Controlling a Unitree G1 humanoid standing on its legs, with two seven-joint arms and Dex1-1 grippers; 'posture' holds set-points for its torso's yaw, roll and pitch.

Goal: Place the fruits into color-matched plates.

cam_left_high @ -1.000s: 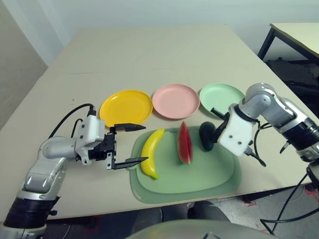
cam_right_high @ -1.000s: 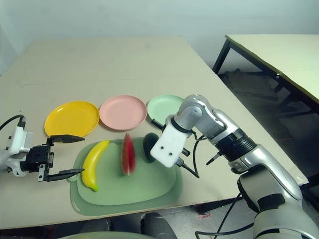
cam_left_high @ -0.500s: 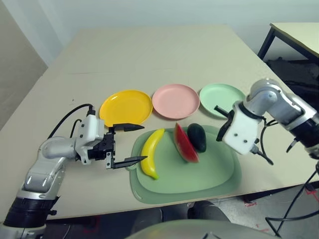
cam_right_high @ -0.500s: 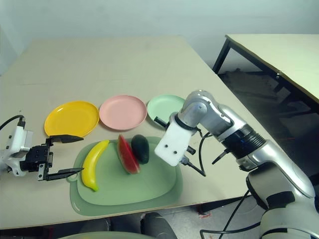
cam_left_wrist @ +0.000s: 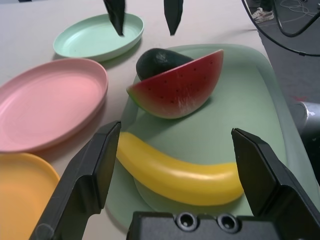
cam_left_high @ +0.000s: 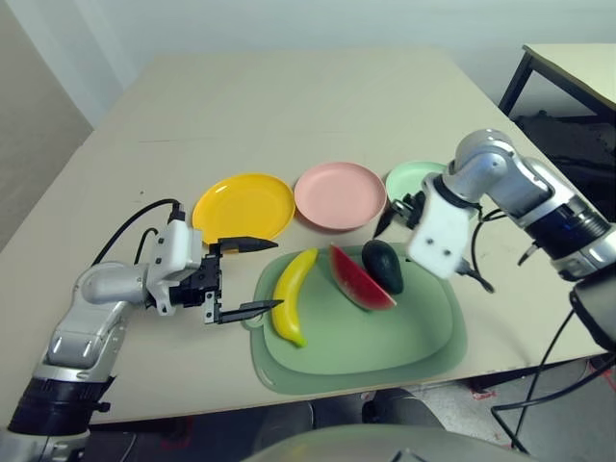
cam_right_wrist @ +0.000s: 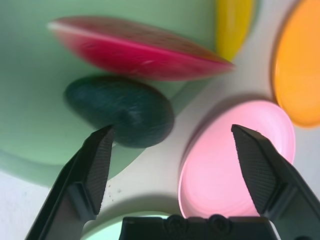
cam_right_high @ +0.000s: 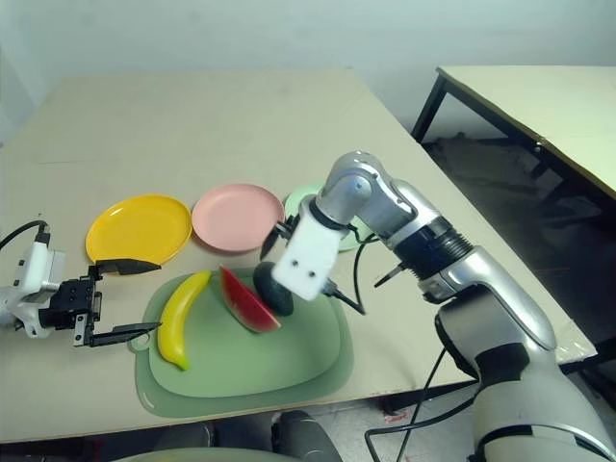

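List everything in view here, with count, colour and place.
toy banana: one, yellow, on the mat's left side
toy watermelon wedge: one, red with green rind, on the mat beside the avocado
toy avocado: one, dark green, on the mat
cutting mat: one, pale green, near table edge
plates: three in a row beyond the mat, yellow, pink, mint green
table: one, beige, under everything
left hand: one, black, open, by the banana
right hand: one, black, open, near the avocado

My right forearm (cam_right_high: 423, 241) hides part of the mint plate (cam_left_wrist: 95, 37). The wrist view crops the yellow plate (cam_left_high: 243, 210).
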